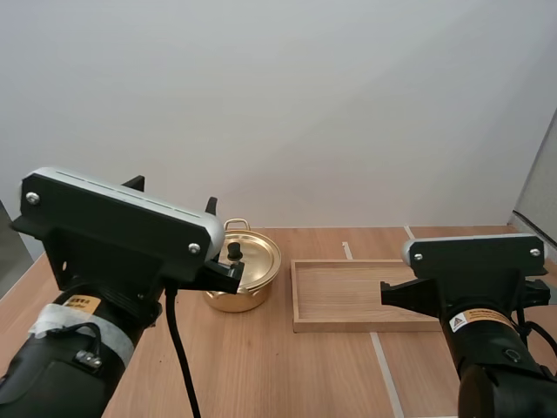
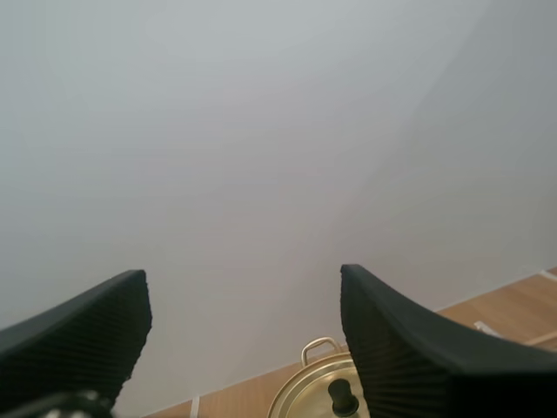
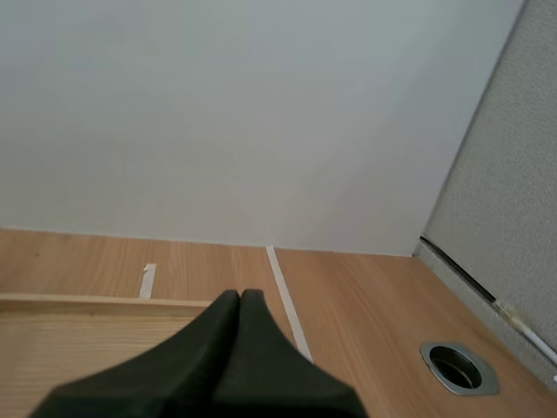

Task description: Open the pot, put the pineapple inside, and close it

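Brass-coloured pot (image 1: 235,301), lid (image 1: 258,258) on, beside wooden tray (image 1: 348,296); left gripper (image 2: 242,292) spread, right gripper (image 3: 239,300) pressed together.

Wooden table (image 1: 261,366), lidded pot (image 1: 261,261), tray (image 1: 348,326) (beside it)

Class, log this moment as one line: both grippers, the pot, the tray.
left gripper: open, near pot | right gripper: shut, over tray | lid: on pot | pot: beside tray, apart
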Controlling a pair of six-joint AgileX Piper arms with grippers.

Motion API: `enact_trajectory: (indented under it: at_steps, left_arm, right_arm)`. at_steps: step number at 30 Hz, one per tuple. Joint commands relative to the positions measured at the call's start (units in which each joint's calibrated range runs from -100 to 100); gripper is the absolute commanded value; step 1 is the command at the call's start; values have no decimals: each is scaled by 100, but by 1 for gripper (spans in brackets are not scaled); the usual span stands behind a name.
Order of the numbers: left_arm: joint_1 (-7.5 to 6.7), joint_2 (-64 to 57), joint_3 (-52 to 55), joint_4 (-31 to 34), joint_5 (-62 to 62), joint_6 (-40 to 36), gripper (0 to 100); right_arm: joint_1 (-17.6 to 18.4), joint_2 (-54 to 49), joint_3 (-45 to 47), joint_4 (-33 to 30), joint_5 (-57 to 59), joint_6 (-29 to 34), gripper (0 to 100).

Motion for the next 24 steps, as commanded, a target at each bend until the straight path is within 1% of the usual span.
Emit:
enact_trajectory:
  at_steps: [1, 2, 4, 6, 9, 12, 14, 19, 24]
  left_arm:
    - [-33, -24, 226, 423, 11, -316, 100]
    - [-33, -24, 320, 528, 11, -518, 100]
    - [-33, -24, 509, 779, 27, -889, 100]
    - [-33, -24, 670, 1059, -12, -1028, 100]
    - [-33, -24, 982, 1423, -113, -1280, 100]
    - [-33, -24, 1306, 1481, -669, -1606, 100]
    - [-33, -24, 1363, 1491, -949, -1741, 100]
    - [-33, -24, 1363, 1504, -931, -2005, 100]
    - [-33, -24, 1363, 1504, -711, -2106, 100]
  right_arm:
    - [-32, -89, 34, 705, -237, 465, 0]
    - [-32, -89, 34, 923, -237, 569, 0]
    - [-24, -89, 34, 1085, -237, 583, 0]
    - [-3, -89, 34, 1084, -50, 583, 0]
    - [-2, -89, 34, 829, 916, 572, 0]
    - [-2, -89, 34, 676, 1497, 543, 0]
    - [-2, -89, 34, 704, 1536, 543, 0]
    - [-2, -89, 34, 704, 1536, 543, 0]
    - [-2, -89, 34, 704, 1536, 543, 0]
